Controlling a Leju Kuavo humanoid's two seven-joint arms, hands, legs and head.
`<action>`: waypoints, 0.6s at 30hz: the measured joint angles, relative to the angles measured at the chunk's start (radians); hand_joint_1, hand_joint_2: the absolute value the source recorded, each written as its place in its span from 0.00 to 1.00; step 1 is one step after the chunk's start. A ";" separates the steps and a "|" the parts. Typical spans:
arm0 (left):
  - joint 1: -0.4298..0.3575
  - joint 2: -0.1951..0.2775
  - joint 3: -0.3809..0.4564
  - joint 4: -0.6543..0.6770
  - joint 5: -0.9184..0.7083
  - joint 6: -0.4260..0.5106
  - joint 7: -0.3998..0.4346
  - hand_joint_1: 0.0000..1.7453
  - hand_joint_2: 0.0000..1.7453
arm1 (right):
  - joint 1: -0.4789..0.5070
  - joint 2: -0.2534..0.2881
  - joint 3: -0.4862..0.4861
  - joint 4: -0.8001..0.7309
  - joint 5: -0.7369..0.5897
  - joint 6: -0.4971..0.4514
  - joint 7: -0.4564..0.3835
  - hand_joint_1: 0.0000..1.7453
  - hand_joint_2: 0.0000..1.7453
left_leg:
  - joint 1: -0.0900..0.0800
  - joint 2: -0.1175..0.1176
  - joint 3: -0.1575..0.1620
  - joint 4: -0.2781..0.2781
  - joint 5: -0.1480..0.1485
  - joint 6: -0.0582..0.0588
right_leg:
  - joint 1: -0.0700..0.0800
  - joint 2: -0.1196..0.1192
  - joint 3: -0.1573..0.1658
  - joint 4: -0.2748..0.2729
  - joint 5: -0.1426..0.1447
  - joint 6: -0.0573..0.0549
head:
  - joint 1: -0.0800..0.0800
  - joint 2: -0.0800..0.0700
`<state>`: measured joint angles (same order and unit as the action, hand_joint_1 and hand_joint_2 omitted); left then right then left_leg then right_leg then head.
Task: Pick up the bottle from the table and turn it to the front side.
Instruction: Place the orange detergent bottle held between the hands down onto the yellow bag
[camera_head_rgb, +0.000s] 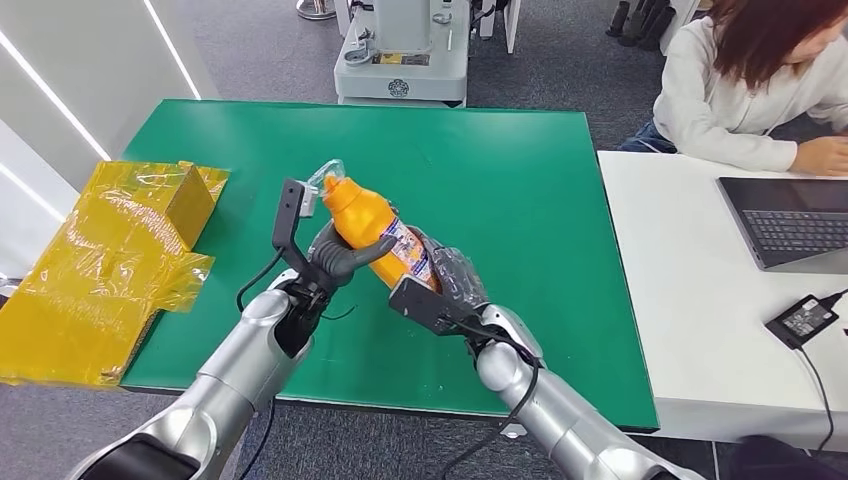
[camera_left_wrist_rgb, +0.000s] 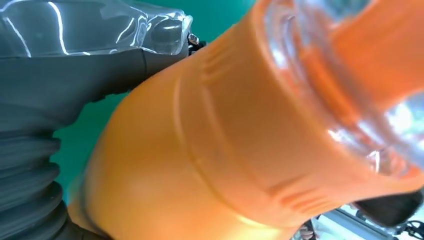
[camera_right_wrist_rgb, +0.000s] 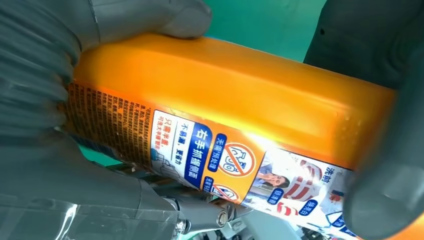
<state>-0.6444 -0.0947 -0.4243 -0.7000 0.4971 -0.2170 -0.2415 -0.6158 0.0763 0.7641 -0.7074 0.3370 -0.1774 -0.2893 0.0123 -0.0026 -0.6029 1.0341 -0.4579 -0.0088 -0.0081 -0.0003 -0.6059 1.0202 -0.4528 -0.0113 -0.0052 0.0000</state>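
Note:
An orange bottle (camera_head_rgb: 372, 228) with a clear cap and a printed label is lifted above the green table (camera_head_rgb: 520, 210), tilted with its cap toward the far left. My left hand (camera_head_rgb: 340, 255) wraps its upper body just below the shoulder. My right hand (camera_head_rgb: 452, 275) grips its lower end. In the left wrist view the orange bottle (camera_left_wrist_rgb: 210, 150) with its clear cap lies against my left hand (camera_left_wrist_rgb: 75, 85). In the right wrist view the bottle (camera_right_wrist_rgb: 225, 120) shows its back label of small text and pictures, with my right hand (camera_right_wrist_rgb: 45, 100) closed around it.
Crumpled yellow plastic wrap (camera_head_rgb: 110, 250) with a small box lies at the table's left edge. A white desk (camera_head_rgb: 700, 300) on the right carries a laptop (camera_head_rgb: 790, 220) and a power adapter (camera_head_rgb: 805, 320); a person (camera_head_rgb: 750, 90) sits behind it. A machine base (camera_head_rgb: 400, 60) stands beyond the table.

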 joint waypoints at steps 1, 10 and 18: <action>0.001 0.000 0.004 -0.002 0.002 0.001 0.000 1.00 1.00 | 0.002 0.000 0.000 -0.001 0.002 0.000 -0.001 1.00 1.00 | 0.000 0.000 0.000 0.000 0.000 0.000 | 0.000 0.000 0.000 0.000 0.000 0.000 | 0.000 0.000; 0.019 -0.003 0.052 -0.032 0.076 0.032 -0.005 1.00 1.00 | 0.032 -0.003 -0.001 -0.018 0.029 0.008 -0.007 0.00 1.00 | 0.000 0.000 0.000 0.000 0.000 0.000 | 0.000 0.001 -0.001 0.000 0.000 0.000 | 0.000 0.000; 0.017 0.022 0.053 -0.128 -0.383 0.330 -0.227 1.00 1.00 | 0.098 -0.035 -0.002 -0.055 -0.009 0.027 -0.027 0.00 1.00 | 0.000 0.000 -0.001 0.000 0.000 0.000 | 0.000 0.000 -0.001 0.000 0.000 0.000 | 0.000 0.000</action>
<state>-0.6271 -0.0729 -0.3710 -0.8279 0.1141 0.1133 -0.4681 -0.5182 0.0416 0.7620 -0.7620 0.3280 -0.1505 -0.3160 0.0122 -0.0028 -0.6038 1.0341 -0.4581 -0.0084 -0.0080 -0.0004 -0.6066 1.0199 -0.4528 -0.0111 -0.0052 0.0000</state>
